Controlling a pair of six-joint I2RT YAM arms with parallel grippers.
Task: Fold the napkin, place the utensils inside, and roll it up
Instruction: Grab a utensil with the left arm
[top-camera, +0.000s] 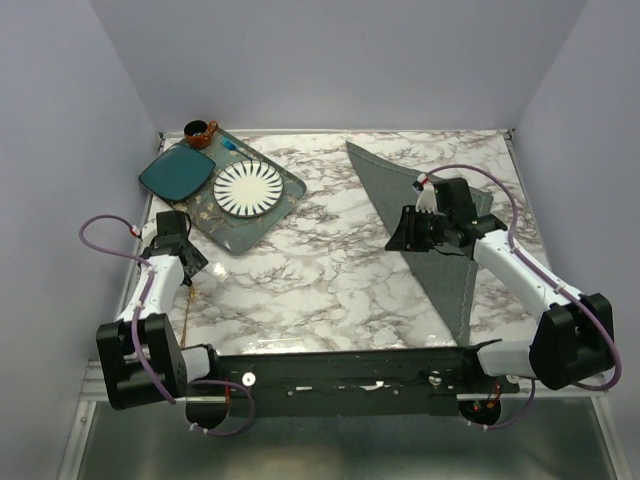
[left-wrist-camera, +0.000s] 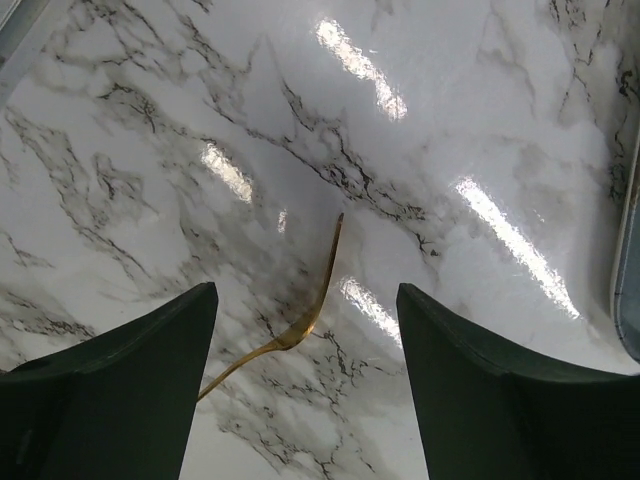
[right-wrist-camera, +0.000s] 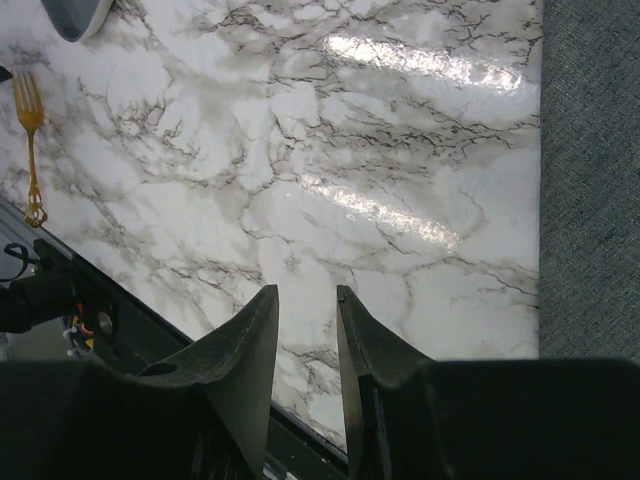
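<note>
My left claw (left-wrist-camera: 305, 292) hangs wide open and empty above the fork (left-wrist-camera: 328, 270), whose handle runs back and to the left, under the left finger.

Table (left-wrist-camera: 450, 100): marble-pattern top, smooth, high gloss — lamps mirror in it as bright streaks.
Napkin (right-wrist-camera: 590, 180): dark grey woven cloth, matt, with a fine grainy weave.
Fork (right-wrist-camera: 28, 110): gold-coloured, smooth, with a metallic sheen.
Left fingers (left-wrist-camera: 120, 380) and right fingers (right-wrist-camera: 240, 350): black, plastic-looking, matt, faintly textured.
Tray (top-camera: 222, 230): grey-green, speckled, slight gloss.
White plate (top-camera: 247, 188): ribbed — dark radial lines.
Teal plate (top-camera: 178, 172): smooth, glazed look.
Cables (top-camera: 100, 222): purple, smooth sheath.
</note>
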